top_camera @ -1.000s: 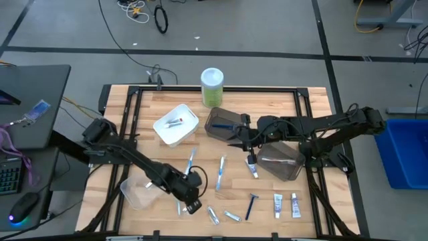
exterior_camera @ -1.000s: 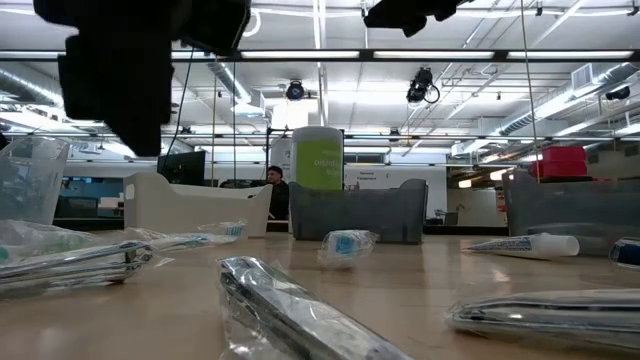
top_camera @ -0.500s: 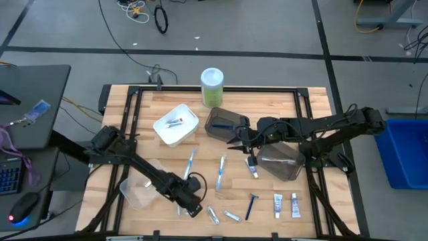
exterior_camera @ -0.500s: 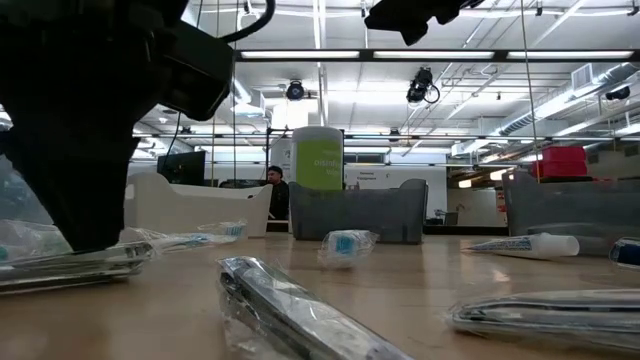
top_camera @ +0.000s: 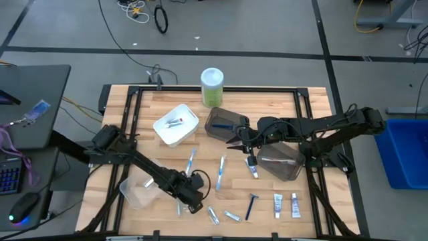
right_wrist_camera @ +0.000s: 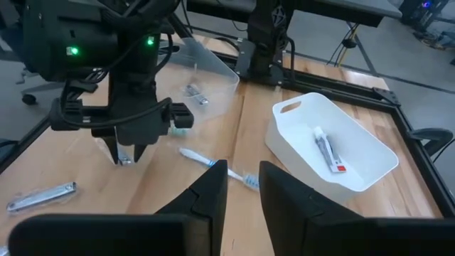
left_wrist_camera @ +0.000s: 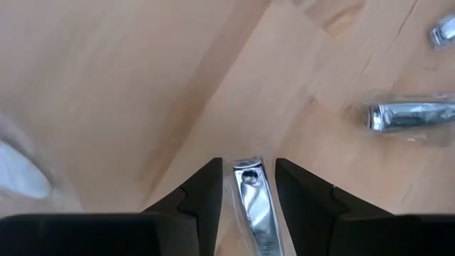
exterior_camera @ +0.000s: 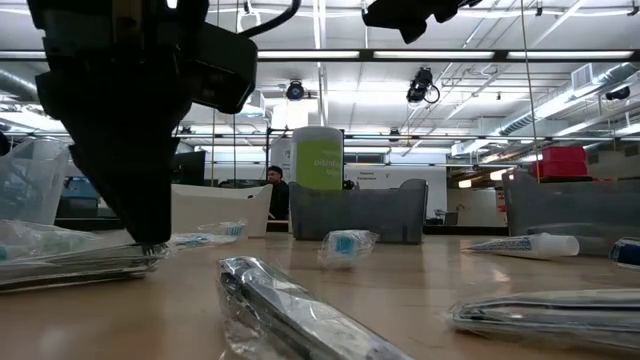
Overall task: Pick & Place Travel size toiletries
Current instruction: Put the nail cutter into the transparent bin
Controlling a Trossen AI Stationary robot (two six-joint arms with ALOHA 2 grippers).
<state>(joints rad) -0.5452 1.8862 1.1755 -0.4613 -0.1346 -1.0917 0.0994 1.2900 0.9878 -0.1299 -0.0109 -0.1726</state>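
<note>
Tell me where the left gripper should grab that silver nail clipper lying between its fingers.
Grip the nail clipper across its narrow width, coming straight down. It lies flat on the table, long and slim, and the left gripper already straddles it with one finger on each long side.

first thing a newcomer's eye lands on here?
Probably the left gripper, down at the near-left of the wooden table, fingers straddling a wrapped silver nail clipper. Next, the tall green white-lidded canister at the far edge, and the right gripper hovering open mid-table.

Grey concrete floor [top_camera: 267, 30] crossed by dark tape lines, cables [top_camera: 144, 10] strewn about; a blue bin [top_camera: 404, 150] beside the table, long ceiling lights [exterior_camera: 330, 55] overhead.
</note>
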